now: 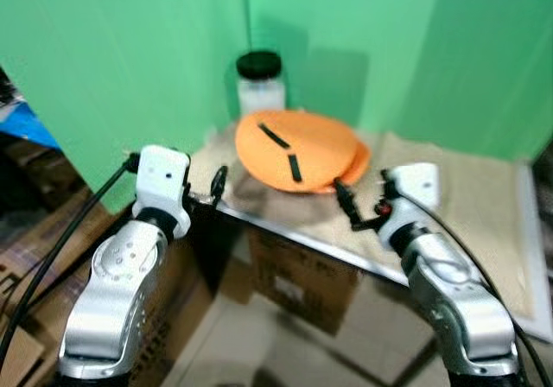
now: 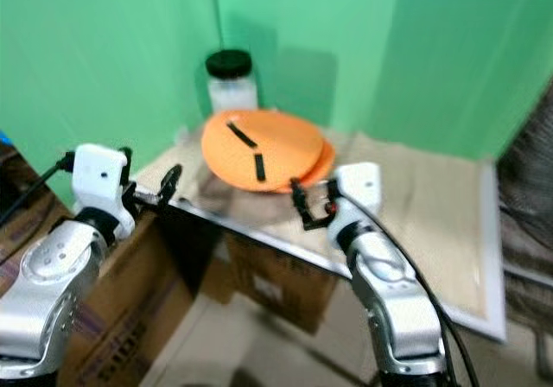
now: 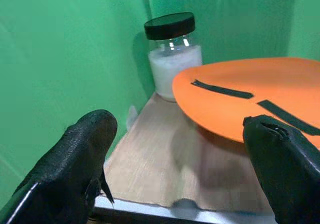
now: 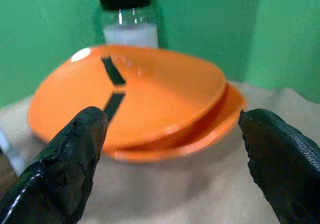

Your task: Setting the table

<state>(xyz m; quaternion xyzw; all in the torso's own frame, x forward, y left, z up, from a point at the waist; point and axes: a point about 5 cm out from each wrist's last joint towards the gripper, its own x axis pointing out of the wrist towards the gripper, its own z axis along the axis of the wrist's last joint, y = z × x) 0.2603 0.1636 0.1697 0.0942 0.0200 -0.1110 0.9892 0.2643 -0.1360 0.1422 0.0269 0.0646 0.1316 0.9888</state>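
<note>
Two stacked orange plates (image 1: 298,151) were seen on the table (image 1: 467,206), just in front of a black-lidded jar (image 1: 260,81). The left tool (image 1: 216,185) and right tool (image 1: 347,206) were held wide open near the plates, nothing being gripped.

Orange plates (image 1: 298,145) with black stripes, black-lidded white jar (image 1: 260,82), green walls (image 1: 130,50).

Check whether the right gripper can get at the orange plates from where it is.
Probably yes. The right gripper is open and faces the stacked orange plates on the table, with its fingers close to their rim. The jar stands behind the plates, out of the way.
</note>
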